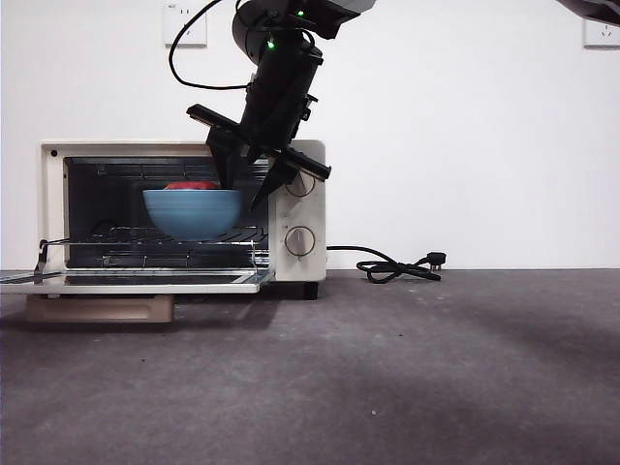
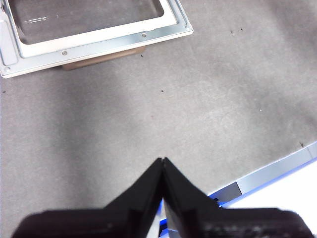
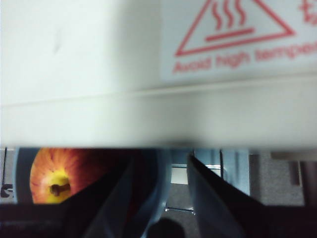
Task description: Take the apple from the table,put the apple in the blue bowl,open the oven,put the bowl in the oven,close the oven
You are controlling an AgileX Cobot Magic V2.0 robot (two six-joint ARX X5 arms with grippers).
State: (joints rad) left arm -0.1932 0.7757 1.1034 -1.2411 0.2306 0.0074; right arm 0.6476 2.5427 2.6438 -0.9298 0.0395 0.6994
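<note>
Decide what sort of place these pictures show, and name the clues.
Probably a robot test bench, not a kitchen: a small cream-white toaster oven stands on a bare dark grey table against a blank white wall with sockets.

The oven (image 1: 184, 218) stands at the counter's (image 1: 387, 368) far left, against the back edge: cream-white, with two round knobs on its right panel. Its door lies folded down flat toward the front, leaving the dark cavity and wire rack exposed. The blue bowl (image 1: 193, 213), deep and glossy, sits upright on the rack, sticking out in front of the cavity, toward its right side. The apple (image 3: 57, 174), red with a yellow patch around its stem, lies in the bowl, stem end up.
</note>
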